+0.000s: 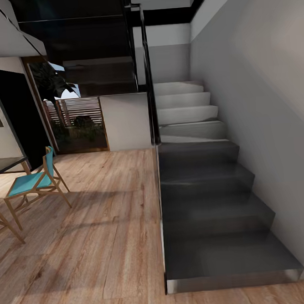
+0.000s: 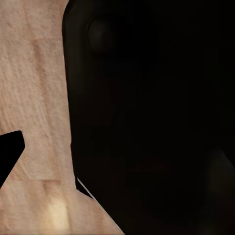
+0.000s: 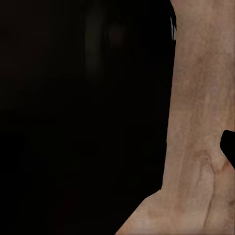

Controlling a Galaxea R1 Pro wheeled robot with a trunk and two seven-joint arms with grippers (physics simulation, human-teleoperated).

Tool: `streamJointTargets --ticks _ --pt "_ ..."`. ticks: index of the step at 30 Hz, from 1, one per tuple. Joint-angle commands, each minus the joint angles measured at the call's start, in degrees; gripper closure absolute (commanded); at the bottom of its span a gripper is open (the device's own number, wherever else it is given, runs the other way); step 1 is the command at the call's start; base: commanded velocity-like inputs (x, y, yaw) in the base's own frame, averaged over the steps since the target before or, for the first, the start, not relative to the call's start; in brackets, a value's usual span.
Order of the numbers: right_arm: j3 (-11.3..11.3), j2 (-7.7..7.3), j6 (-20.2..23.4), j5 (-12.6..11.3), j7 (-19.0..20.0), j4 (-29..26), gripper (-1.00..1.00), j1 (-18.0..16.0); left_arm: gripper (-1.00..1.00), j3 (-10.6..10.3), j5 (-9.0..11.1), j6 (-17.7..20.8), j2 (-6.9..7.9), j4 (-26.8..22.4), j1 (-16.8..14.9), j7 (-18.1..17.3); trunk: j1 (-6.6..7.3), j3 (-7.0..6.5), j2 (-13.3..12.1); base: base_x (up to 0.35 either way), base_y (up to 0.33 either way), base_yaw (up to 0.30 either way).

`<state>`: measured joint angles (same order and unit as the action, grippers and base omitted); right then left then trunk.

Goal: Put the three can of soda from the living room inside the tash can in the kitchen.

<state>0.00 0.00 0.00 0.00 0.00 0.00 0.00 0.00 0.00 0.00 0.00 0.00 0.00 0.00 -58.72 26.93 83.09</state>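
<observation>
The cans of soda and the tash can are out of view. The head view looks over a pale wood plank floor (image 1: 100,247) towards a dark staircase (image 1: 211,211). In the left wrist view, a dark fingertip (image 2: 9,155) juts in at the edge beside a large black part of the robot (image 2: 152,122), with floor planks behind. The right wrist view has the same look: a black fingertip (image 3: 229,148) at the edge, a black body part (image 3: 83,117) and floor. Neither view lets me tell how the jaws stand.
A wooden chair with a blue seat (image 1: 33,184) stands at the left by a dark table (image 1: 4,164). Behind them is a wood-framed glass door (image 1: 76,117) with plants outside. A glass balustrade (image 1: 153,124) edges the stairs, and a grey wall (image 1: 268,115) rises at the right.
</observation>
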Motion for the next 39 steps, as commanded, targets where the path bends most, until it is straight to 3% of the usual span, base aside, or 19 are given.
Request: streamJointTargets --ticks 1,4,34,39 --pt "0.0 0.0 0.0 0.0 0.0 0.0 -1.0 0.0 -1.0 0.0 0.0 0.0 0.0 0.0 0.0 0.0 0.0 0.0 0.0 0.0 0.0 0.0" --pt "0.5 0.84 0.1 0.1 0.3 0.3 -1.0 0.0 -1.0 0.4 -0.1 -0.2 -0.09 0.0 0.0 -0.5 0.0 0.0 0.0 0.0 0.0 0.0" --pt "0.5 0.85 0.1 0.2 0.3 0.2 -1.0 0.0 -1.0 0.4 -0.1 -0.2 -0.09 0.0 0.0 -0.5 0.0 0.0 0.0 0.0 0.0 0.0" --pt "1.0 0.41 -1.3 0.4 1.6 -1.4 -1.0 0.0 -1.0 0.3 0.1 -1.6 0.56 -1.4 -0.6 -0.6 0.0 0.0 0.0 0.0 0.0 0.0"
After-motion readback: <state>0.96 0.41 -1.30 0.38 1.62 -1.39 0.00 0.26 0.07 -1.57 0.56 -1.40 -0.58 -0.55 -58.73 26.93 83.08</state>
